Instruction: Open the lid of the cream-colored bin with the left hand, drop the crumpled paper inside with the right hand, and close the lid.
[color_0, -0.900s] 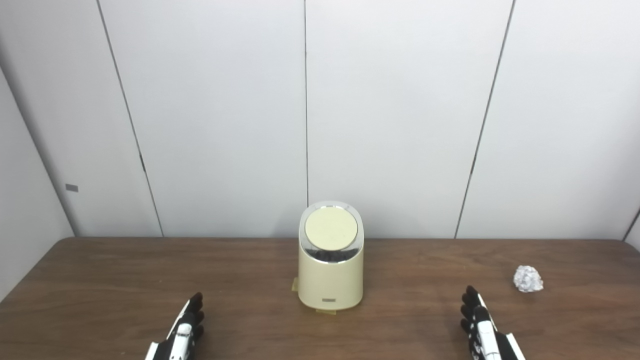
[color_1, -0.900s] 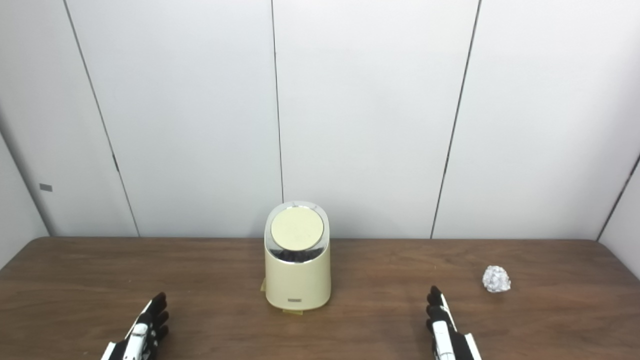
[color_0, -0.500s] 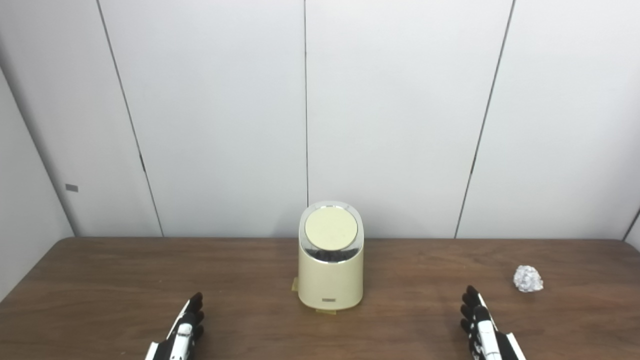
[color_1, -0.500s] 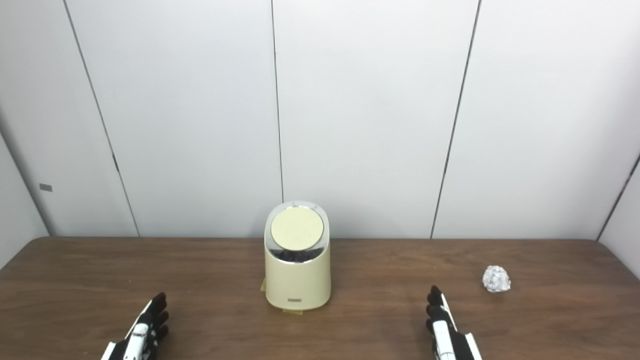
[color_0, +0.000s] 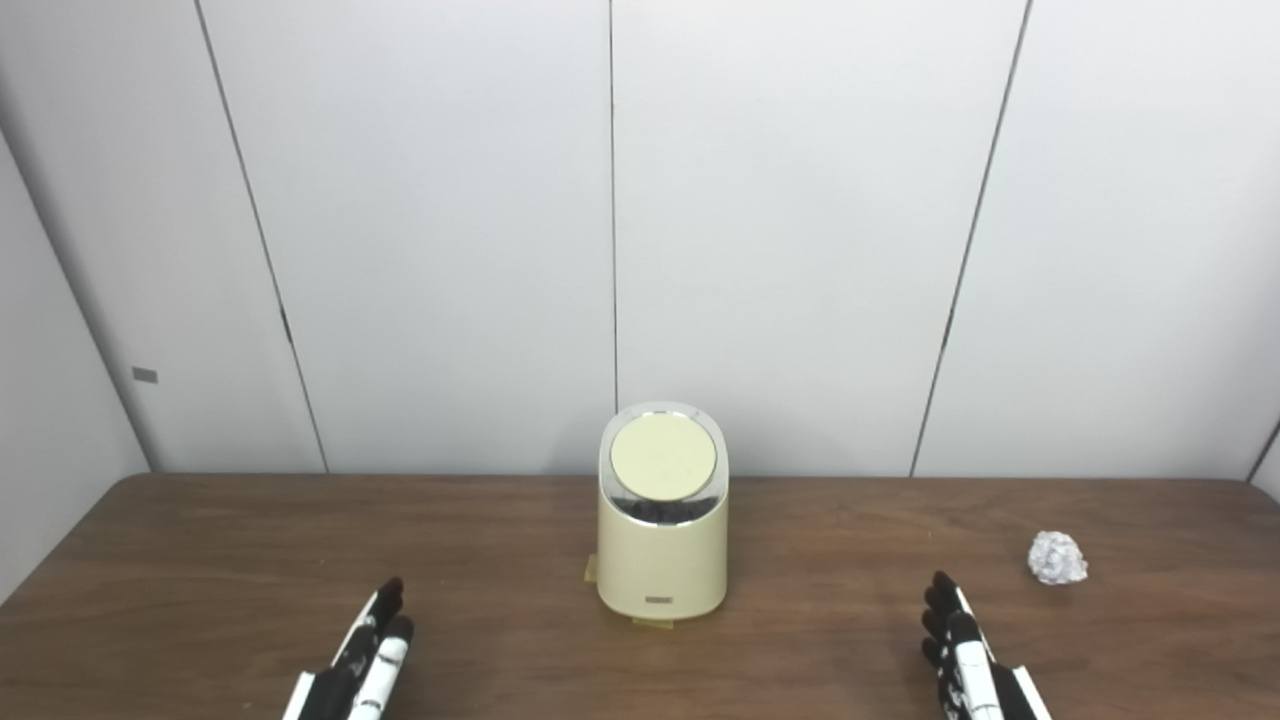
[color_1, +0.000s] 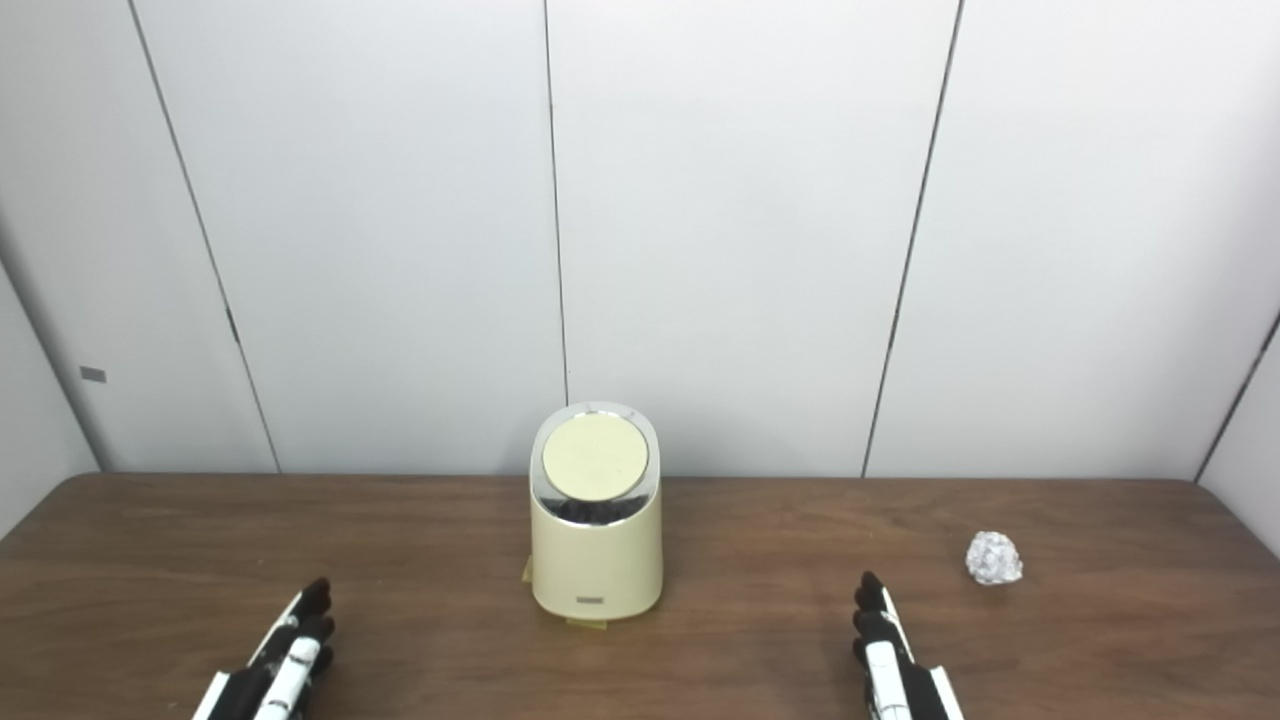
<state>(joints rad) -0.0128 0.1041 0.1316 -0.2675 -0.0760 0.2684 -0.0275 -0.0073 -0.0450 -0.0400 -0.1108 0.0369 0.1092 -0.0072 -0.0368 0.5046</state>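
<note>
A: Where's the paper?
B: I see the crumpled paper (color_0: 1057, 557) on the table (color_0: 200, 560), just ahead-right of my right hand (color_0: 968, 660), not touching.
A: Hands?
B: Left hand (color_0: 360, 665) and right both flat, fingers extended, holding nothing. Bin (color_0: 661, 540) stands between them, lid (color_0: 663, 460) closed.

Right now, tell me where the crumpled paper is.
The crumpled paper lies on the table at far right in both eye views, well right of the cream-colored bin and just beyond the right hand, touching neither.
</note>
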